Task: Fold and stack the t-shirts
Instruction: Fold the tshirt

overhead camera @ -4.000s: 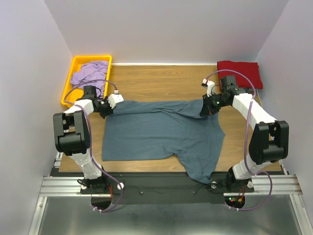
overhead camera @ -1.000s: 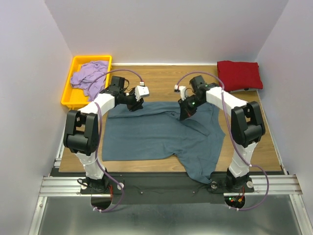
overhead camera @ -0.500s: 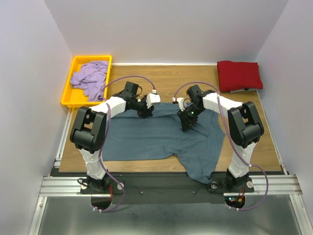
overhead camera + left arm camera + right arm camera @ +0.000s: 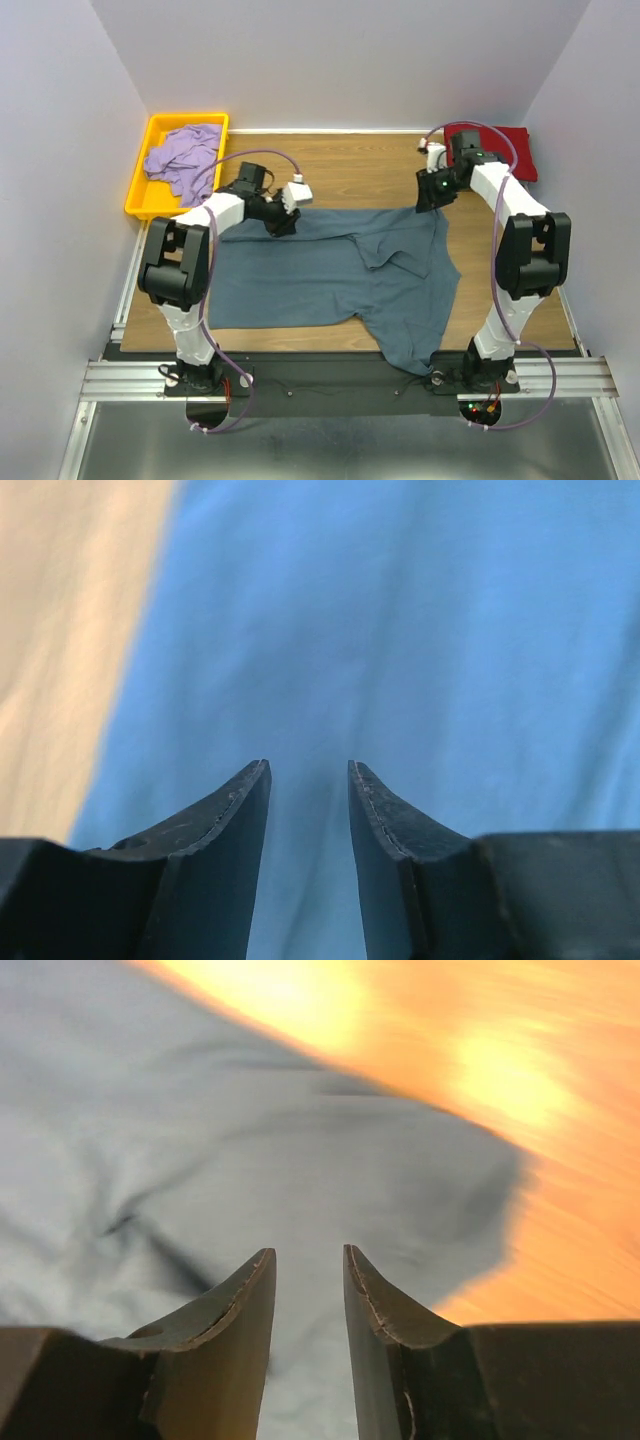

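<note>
With jaws apart and empty, the right gripper (image 4: 430, 198) has just let go and drawn back to the far right edge of the blue-grey t-shirt (image 4: 320, 275). The left gripper (image 4: 280, 220), also apart and empty, hovers over its far left edge. The shirt lies spread mid-table, its right sleeve now folded inward, so the far side probably comes next.

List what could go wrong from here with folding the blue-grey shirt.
1. One part of the blue-grey shirt hangs over the near edge of the table; a pull could drag more of it off.
2. A bunched crease sits right of the shirt's middle; folding over it would likely leave a lumpy fold.
3. The right arm passes close by the folded red shirt; a swing might knock it askew.
</note>
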`<action>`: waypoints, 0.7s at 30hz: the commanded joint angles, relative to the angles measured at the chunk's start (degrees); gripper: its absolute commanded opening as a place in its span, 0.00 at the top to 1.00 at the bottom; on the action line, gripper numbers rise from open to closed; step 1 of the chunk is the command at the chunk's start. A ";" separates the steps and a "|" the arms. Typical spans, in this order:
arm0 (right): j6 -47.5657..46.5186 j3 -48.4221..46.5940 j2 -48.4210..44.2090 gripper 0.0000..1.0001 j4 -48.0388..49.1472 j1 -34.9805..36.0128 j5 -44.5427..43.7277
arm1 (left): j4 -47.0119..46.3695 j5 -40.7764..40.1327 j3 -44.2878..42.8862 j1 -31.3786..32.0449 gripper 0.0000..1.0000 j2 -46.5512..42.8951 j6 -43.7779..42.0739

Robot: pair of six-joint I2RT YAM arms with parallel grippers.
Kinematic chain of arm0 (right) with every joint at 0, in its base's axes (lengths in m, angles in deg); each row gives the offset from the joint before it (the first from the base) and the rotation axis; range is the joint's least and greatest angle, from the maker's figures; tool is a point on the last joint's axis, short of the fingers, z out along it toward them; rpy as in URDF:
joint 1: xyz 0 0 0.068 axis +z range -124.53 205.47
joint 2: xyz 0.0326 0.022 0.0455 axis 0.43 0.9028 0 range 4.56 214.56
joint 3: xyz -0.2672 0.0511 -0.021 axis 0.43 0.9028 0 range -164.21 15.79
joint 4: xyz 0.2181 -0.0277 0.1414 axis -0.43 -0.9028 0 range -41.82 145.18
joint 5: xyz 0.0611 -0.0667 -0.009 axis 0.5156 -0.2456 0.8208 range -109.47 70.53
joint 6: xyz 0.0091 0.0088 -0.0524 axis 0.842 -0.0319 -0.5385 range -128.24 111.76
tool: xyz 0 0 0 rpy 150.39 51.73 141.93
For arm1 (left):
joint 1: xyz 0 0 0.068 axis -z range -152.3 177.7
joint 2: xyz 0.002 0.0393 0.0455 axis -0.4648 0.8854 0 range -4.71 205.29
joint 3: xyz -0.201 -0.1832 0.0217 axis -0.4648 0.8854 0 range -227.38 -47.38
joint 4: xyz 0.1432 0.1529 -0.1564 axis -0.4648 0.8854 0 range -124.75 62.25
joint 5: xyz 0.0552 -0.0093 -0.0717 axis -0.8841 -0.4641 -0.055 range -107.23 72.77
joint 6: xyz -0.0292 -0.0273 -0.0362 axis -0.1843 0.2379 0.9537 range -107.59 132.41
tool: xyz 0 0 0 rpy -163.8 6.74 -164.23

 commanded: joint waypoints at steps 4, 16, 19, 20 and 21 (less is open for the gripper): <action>7.58 -4.18 4.66 0.62 4.10 -3.50 -11.49 | -0.86 -1.29 -6.49 -8.46 0.51 -3.18 7.43; 11.89 -4.10 11.07 0.58 6.03 -4.82 -14.57 | -1.21 -8.67 -8.87 -16.03 0.50 2.01 15.16; 12.07 -4.27 13.00 0.59 6.82 -4.82 -16.41 | -1.48 -12.36 -10.19 -16.03 0.53 4.03 17.27; 12.07 -4.62 13.71 0.59 7.00 -4.82 -17.81 | -1.22 -14.11 -10.63 -16.03 0.54 4.56 17.80; 11.98 -4.97 14.41 0.60 7.00 -4.82 -18.26 | -0.95 -15.00 -11.07 -16.03 0.54 5.78 18.15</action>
